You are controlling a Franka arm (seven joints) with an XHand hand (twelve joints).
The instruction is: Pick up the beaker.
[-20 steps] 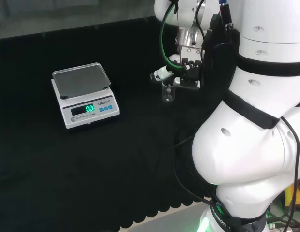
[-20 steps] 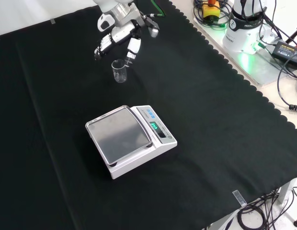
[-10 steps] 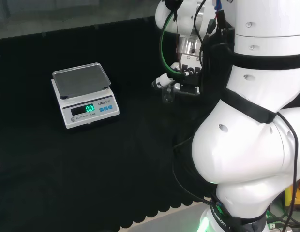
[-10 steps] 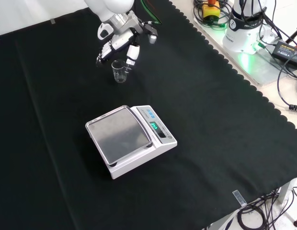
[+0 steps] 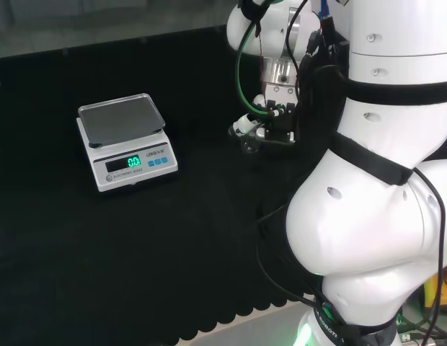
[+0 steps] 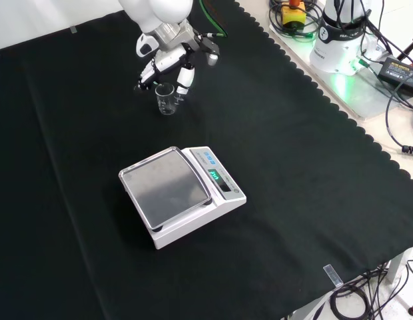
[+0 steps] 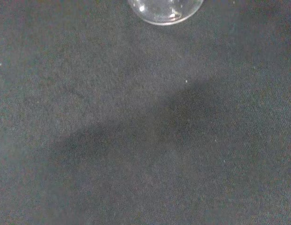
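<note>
The hand (image 6: 168, 60) has dropped lower over the past second, fingers spread around the beaker (image 6: 165, 100) just beneath it, not yet pinching; closing should follow.

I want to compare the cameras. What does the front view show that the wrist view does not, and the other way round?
The front view alone shows the hand with fingers spread above and beside the beaker, and the scale nearer the camera. The wrist view alone shows the beaker from close above, as a round glass edge, with a shadow across the cloth. Both share the clear beaker standing on the black cloth.
</note>
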